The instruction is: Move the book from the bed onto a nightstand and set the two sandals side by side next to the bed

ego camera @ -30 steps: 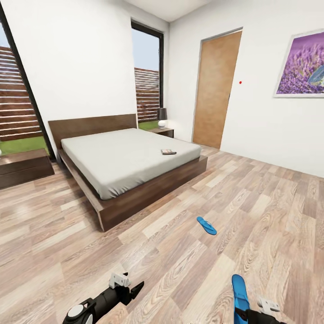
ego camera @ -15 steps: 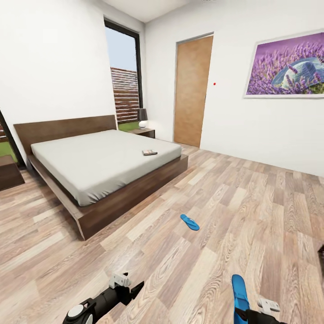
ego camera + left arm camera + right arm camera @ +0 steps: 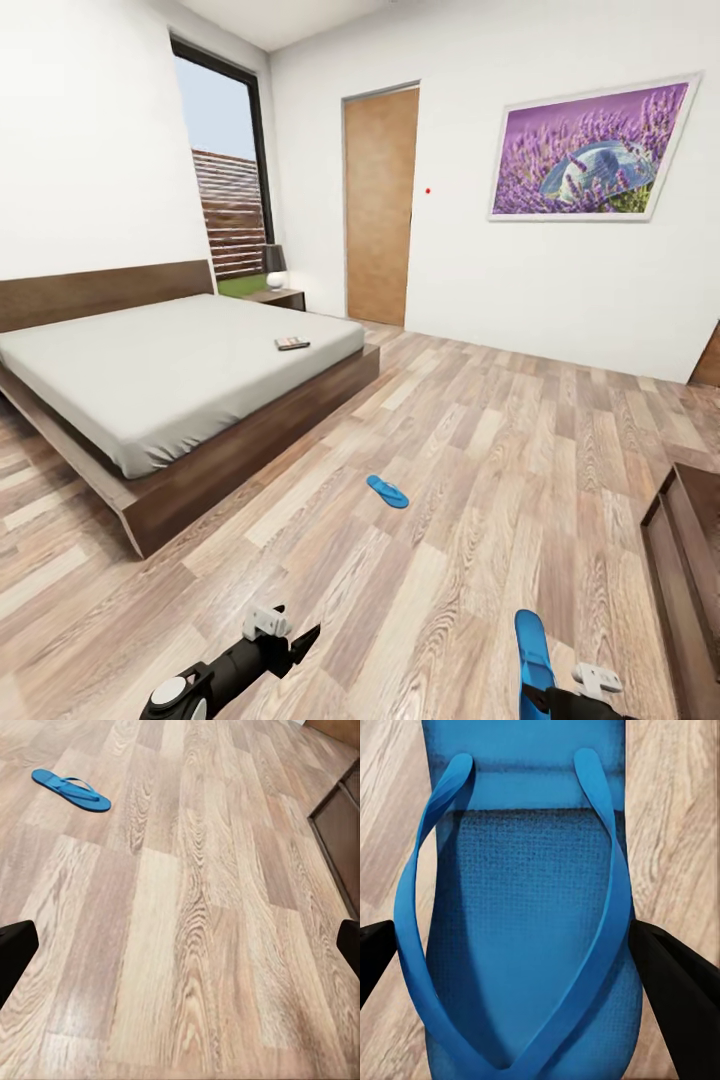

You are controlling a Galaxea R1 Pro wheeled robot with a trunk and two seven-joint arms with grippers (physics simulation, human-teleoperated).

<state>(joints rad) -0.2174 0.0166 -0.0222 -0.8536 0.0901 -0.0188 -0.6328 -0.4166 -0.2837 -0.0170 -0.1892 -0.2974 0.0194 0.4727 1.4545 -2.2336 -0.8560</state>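
No readable text, labels, brands, numbers or signs.

The book (image 3: 292,343) lying on the bed (image 3: 150,370) is too small in the head view for any lettering on its cover to be made out. The framed picture (image 3: 590,150) on the white wall shows purple flowers and carries no words. The wooden door (image 3: 380,205) is plain, and the small red dot (image 3: 428,190) on the wall beside it is not a legible sign. The blue sandal (image 3: 521,930) seen close in the right wrist view bears no brand or mark on its sole or straps.
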